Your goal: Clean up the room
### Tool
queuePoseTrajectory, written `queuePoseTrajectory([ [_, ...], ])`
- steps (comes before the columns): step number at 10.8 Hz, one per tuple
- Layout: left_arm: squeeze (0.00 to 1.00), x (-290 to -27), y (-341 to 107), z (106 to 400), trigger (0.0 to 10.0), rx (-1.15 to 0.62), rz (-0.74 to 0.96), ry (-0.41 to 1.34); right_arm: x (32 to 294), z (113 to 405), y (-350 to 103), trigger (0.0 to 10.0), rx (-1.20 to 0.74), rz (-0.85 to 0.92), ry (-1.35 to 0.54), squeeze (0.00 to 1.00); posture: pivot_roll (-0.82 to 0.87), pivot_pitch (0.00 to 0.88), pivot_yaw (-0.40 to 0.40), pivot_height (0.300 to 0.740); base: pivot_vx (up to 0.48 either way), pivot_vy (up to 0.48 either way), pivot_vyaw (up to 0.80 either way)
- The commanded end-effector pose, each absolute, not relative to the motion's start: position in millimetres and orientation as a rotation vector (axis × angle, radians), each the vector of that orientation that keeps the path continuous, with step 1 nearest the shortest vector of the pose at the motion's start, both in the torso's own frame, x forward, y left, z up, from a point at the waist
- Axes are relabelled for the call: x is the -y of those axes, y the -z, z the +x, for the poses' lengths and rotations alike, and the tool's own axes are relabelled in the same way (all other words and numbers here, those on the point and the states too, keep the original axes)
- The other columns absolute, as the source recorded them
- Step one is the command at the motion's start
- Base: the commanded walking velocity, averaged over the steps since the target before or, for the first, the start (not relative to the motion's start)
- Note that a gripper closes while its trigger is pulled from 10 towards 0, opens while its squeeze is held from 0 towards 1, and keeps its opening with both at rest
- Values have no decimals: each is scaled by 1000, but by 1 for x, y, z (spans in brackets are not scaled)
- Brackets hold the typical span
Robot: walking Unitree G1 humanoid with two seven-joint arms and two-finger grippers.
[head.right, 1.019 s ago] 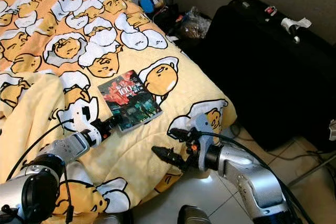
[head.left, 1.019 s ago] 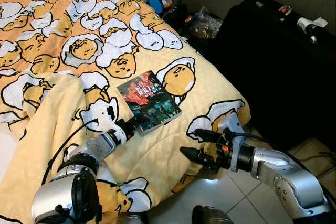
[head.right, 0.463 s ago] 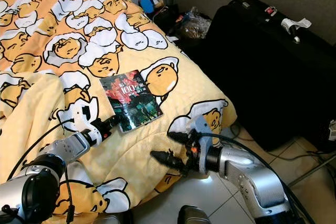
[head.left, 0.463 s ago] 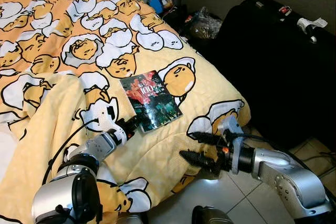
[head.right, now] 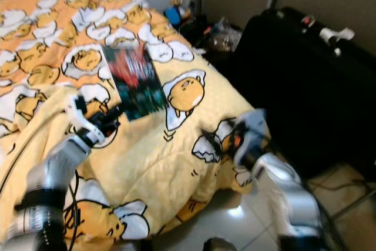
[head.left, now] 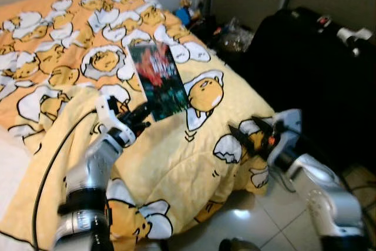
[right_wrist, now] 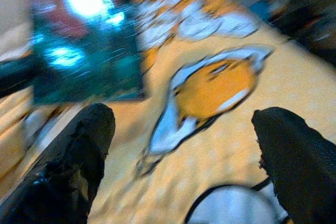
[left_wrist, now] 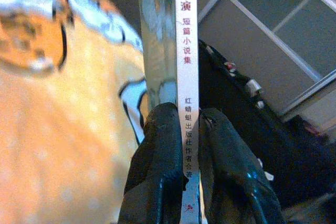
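My left gripper (head.left: 140, 114) is shut on the lower edge of a book (head.left: 157, 79) with a dark red and green cover, holding it lifted and tilted above the yellow egg-print bedspread (head.left: 176, 151). In the left wrist view both black fingers (left_wrist: 160, 150) pinch the book's white spine (left_wrist: 188, 77), which carries printed characters. My right gripper (head.left: 252, 134) hovers open over the bed's near corner, to the right of the book and apart from it. The right wrist view, blurred, has the book (right_wrist: 84, 35) beyond the spread fingers (right_wrist: 79, 156).
A large black suitcase (head.left: 317, 74) stands on the floor right of the bed. Small toys and a crinkled bag (head.left: 235, 30) lie on the floor by the far wall. Pale floor tiles (head.left: 247, 216) run along the bed's near edge.
The left gripper has lifted the book off the bedspread and raised it up and away. The right gripper has risen towards the bed corner. The camera view has shifted.
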State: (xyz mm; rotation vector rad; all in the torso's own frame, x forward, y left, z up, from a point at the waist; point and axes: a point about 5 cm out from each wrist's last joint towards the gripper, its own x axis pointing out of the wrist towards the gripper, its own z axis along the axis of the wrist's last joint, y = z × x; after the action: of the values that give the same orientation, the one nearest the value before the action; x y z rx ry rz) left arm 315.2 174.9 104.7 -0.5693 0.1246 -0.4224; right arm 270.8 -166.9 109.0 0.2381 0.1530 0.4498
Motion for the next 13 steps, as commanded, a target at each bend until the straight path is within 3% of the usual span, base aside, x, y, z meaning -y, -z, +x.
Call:
queuePoseTrajectory([
  [1,0,-175,-123,317,0,-45,-490,415,171,275,-111,10000,-122,226,-382,0,-60,0,49,740,0,0,0],
  [4,0,-174,-146,301,0,63,-238,225,166,294,-113,10000,-75,236,-232,0,-60,0,24,740,0,0,0],
  [7,0,-176,-135,298,0,35,-159,129,161,301,-112,10000,-78,106,-232,0,-82,0,4,740,0,0,0],
  [9,0,-180,-133,295,0,44,-48,44,152,312,-120,10000,-43,169,-301,0,-56,0,-54,740,0,0,0],
  [10,0,-181,-133,297,1804,43,78,45,146,311,-115,10000,-58,192,-318,0,-41,0,-63,740,0,0,0],
  [11,0,-180,-134,301,1765,45,83,53,141,314,-113,10000,-46,187,-296,0,-38,0,-58,740,0,0,0],
  [12,0,-182,-133,303,2510,43,82,45,137,316,-113,10000,-29,165,-274,0,-42,0,-54,740,0,0,0],
  [13,0,-185,-133,306,10000,32,86,30,127,318,-113,10000,-39,171,-316,0,-49,0,-38,740,0,0,0],
])
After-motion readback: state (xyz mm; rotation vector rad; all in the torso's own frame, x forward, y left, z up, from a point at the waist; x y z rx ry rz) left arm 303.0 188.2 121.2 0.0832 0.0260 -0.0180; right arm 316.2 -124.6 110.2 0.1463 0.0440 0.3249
